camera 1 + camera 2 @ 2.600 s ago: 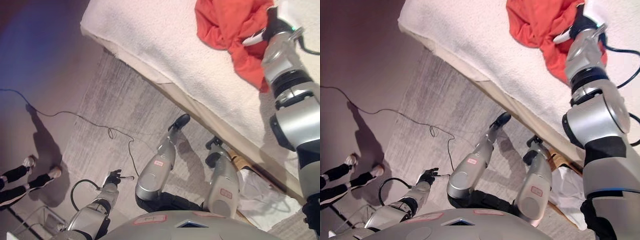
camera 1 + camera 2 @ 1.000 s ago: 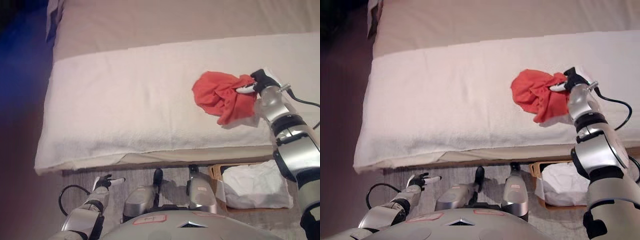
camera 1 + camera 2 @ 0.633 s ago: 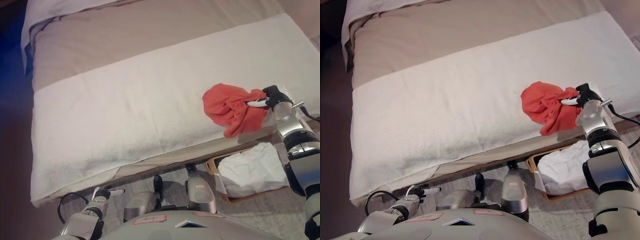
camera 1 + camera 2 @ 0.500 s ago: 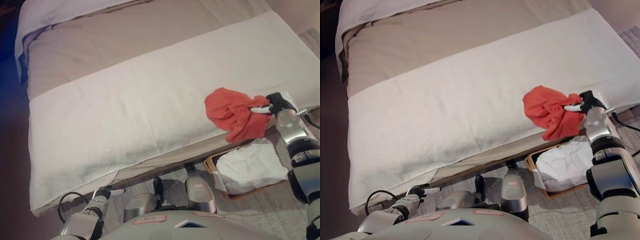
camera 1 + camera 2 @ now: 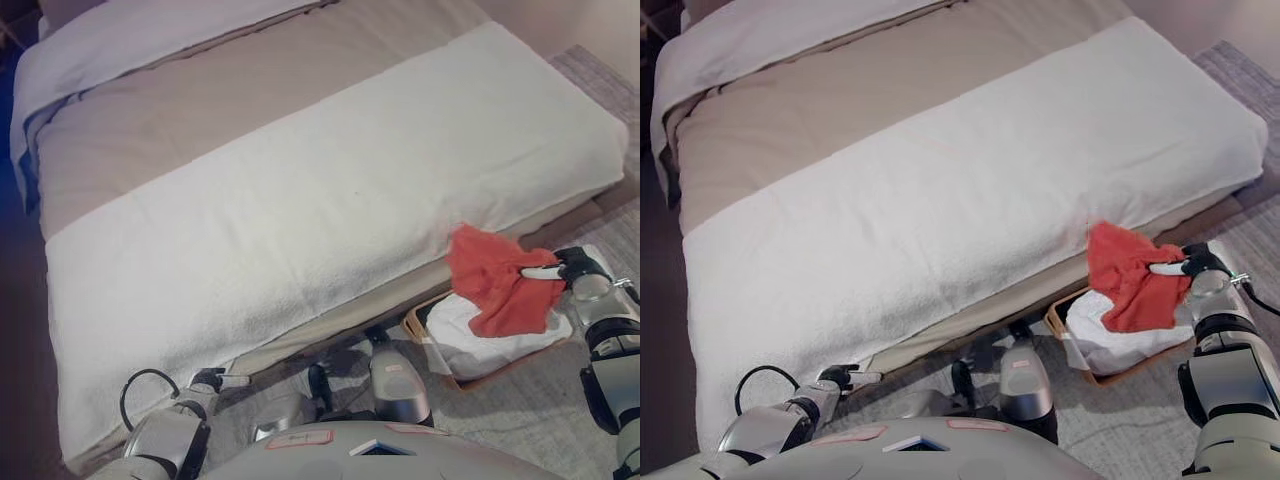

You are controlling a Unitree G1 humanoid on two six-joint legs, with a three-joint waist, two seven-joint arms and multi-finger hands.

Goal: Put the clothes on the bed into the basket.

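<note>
My right hand [image 5: 558,270] is shut on a red garment [image 5: 492,281] and holds it in the air off the bed's near edge, over the basket [image 5: 418,332]. The brown basket stands on the floor beside the bed and holds white cloth [image 5: 475,330]. The same garment [image 5: 1127,271] hangs over the basket's white cloth [image 5: 1110,335] in the right eye view. The bed [image 5: 300,190] has a white blanket across its near half. My left hand [image 5: 212,380] hangs low at the lower left, beside the bed's near edge; its fingers look relaxed and hold nothing.
The bed has a tan sheet [image 5: 200,110] and white bedding [image 5: 120,40] at the far side. A grey rug [image 5: 520,420] covers the floor around the basket, by the bed's right end.
My right hand has carried the red garment off the white blanket, past the bed's edge, to above the basket. The camera has turned as well. The left hand stays low.
</note>
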